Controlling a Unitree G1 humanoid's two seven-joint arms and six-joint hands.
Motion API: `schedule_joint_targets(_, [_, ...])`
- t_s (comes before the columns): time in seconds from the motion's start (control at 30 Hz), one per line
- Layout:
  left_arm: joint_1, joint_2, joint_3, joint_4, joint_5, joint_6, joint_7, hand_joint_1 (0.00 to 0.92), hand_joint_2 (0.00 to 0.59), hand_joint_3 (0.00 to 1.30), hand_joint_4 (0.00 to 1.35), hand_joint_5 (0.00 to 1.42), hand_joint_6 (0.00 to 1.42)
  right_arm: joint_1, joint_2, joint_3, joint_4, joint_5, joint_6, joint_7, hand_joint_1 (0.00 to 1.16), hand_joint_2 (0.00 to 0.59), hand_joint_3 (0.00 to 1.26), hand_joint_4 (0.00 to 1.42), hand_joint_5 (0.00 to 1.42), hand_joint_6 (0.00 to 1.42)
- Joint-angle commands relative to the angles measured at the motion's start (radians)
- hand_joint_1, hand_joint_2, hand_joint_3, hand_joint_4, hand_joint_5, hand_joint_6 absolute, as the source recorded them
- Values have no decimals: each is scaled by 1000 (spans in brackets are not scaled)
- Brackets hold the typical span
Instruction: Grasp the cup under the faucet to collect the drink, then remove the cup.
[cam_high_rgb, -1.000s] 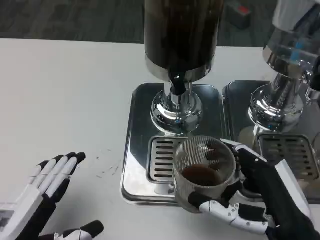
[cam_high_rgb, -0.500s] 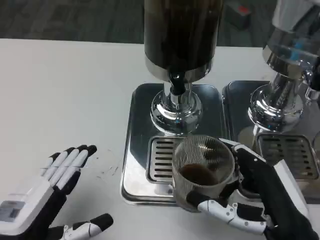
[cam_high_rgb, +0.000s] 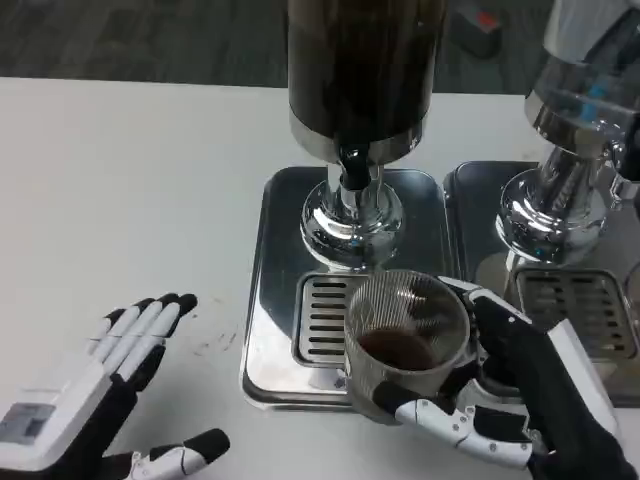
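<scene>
The white tabletop (cam_high_rgb: 130, 190) is carrying a dark drink dispenser (cam_high_rgb: 365, 70), its faucet (cam_high_rgb: 352, 172) pointing down over a steel drip tray (cam_high_rgb: 275, 290). In the air, in front of the faucet, the ribbed clear cup (cam_high_rgb: 405, 345) is holding dark drink. The right hand (cam_high_rgb: 500, 400) is grasping the cup. Left of the tray, the left hand (cam_high_rgb: 110, 390) is lying released, fingers apart.

Your left hand (cam_high_rgb: 95, 395) has slid forward and inward across the table (cam_high_rgb: 120, 200), fingers spread, and over the last half second it barely crept; the cup (cam_high_rgb: 405, 345) stayed in place
</scene>
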Motion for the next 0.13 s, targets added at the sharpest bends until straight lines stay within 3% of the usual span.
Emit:
schedule_joint_targets(0.03, [-9, 5, -9, 10, -8, -1, -9, 0, 138, 0, 0, 0, 0, -6, 15, -4, -19, 13, -25, -21, 906, 260, 482, 603, 648, 788])
schedule_joint_targets(0.13, [-9, 4, -11, 10, -9, 0, -9, 0, 138, 0, 0, 0, 0, -5, 15, -4, -19, 12, -25, -22, 903, 258, 482, 603, 647, 788])
